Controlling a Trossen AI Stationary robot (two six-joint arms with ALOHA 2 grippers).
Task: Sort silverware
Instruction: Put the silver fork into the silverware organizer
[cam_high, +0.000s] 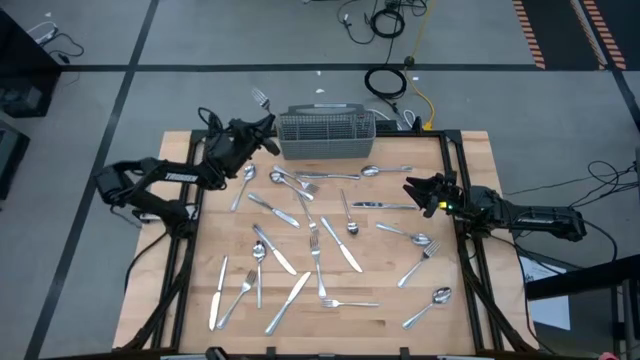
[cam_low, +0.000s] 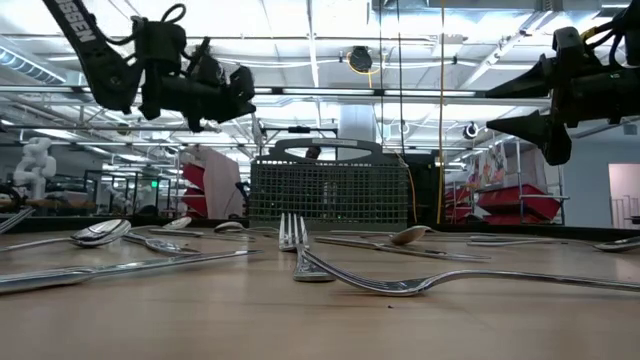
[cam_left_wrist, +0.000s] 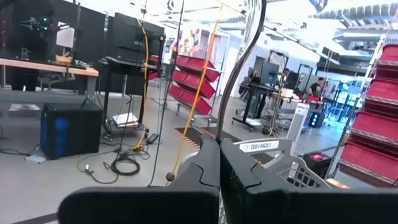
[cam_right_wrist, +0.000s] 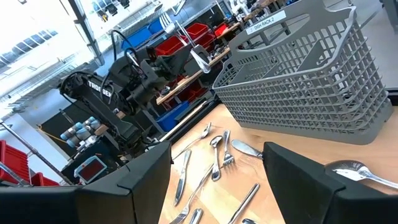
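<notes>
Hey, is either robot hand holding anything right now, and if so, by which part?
The left hand holds a fork by its handle, tines up, beside the basket. The right hand is open and holds nothing.

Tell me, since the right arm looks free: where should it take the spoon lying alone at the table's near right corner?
Judging by its pose, grip the spoon mid-handle, from straight above, open right pincer across the slim flat-lying handle; nothing crowds it.

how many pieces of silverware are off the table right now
1: a fork, held in the shut left end effector, raised near the basket's left end. The rest lie on the table; any inside the basket may be hidden.
</notes>
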